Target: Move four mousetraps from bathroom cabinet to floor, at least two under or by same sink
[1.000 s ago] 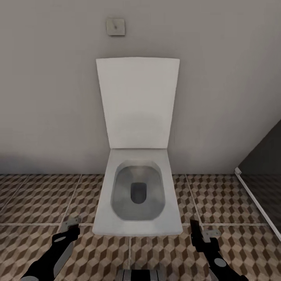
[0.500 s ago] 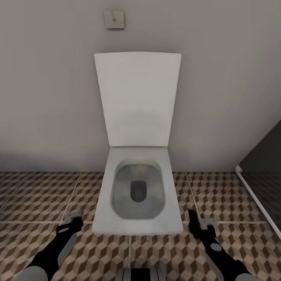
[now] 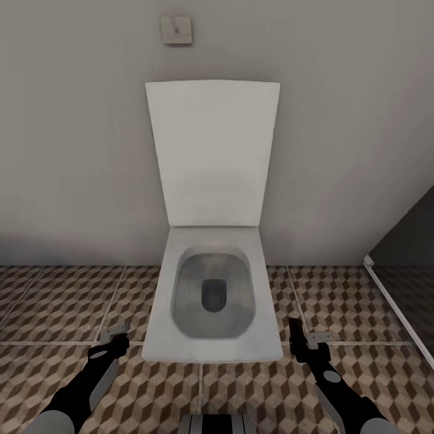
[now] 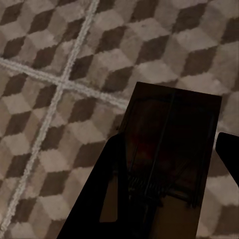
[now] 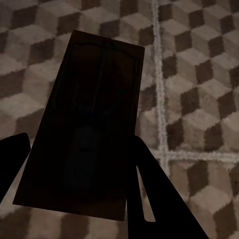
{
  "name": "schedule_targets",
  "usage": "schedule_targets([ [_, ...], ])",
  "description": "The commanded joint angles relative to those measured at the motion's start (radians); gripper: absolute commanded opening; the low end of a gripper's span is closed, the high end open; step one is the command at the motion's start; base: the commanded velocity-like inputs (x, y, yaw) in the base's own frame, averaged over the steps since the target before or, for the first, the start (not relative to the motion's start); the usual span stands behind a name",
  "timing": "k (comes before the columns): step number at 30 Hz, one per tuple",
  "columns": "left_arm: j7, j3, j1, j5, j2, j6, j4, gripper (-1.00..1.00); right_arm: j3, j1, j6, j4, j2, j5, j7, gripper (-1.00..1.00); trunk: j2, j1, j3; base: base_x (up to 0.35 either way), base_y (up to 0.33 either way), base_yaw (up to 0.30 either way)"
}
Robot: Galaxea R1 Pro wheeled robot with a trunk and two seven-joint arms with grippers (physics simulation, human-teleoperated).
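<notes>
Left gripper [image 3: 114,335]: your left hand hangs low over the bathroom floor [image 3: 54,313], just off the front left corner of the toilet [image 3: 212,295]. In the left wrist view its dark fingers [image 4: 107,191] sit either side of a mousetrap [image 4: 172,149], clamped on the board.
Right gripper [image 3: 304,340]: it mirrors the left, by the toilet's front right corner. The right wrist view has the second mousetrap [image 5: 87,124] pinched between the fingers [image 5: 149,194].
Where the traps are: one in each hand, both held above the tiles and not yet resting on them. The sink, the cabinet and the other two traps are not in these pictures.
Trap direction, left: the board's long axis runs straight out along the fingers, its free short end leading away from the wrist, flat face towards the camera. The metal parts are too dark to read.
Trap direction, right: the same, lengthwise along the fingers, far end foremost, thin wire lines running down its length.
Step in hand: you seem to be carrying the pair towards a drop spot; this is the toilet, so I judge you should turn the base and find the sink first.
Doing it well: keep both grips steady while driving, lower each board flat onto the tiles before letting go, and set them just beside or under the basin.
</notes>
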Motion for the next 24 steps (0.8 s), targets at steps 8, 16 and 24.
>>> schedule_targets([
  [8,0.014,-0.008,0.000,0.008,0.002,0.004,-0.002,-1.00,0.009,0.000,-0.004,0.000,-0.001,-0.010,-0.005,-1.00,-0.001,0.002,-0.020,0.000,0.000,0.000],
  [16,0.017,-0.008,-0.001,0.009,0.004,0.004,-0.003,-1.00,0.009,0.000,-0.003,0.000,-0.001,-0.008,-0.005,-1.00,-0.003,0.006,-0.051,0.000,0.000,0.000],
  [24,0.016,-0.008,-0.001,0.009,0.005,0.002,-0.004,-1.00,0.008,0.000,-0.003,-0.001,-0.001,-0.006,-0.007,-1.00,-0.005,0.009,-0.082,0.000,0.000,0.000],
])
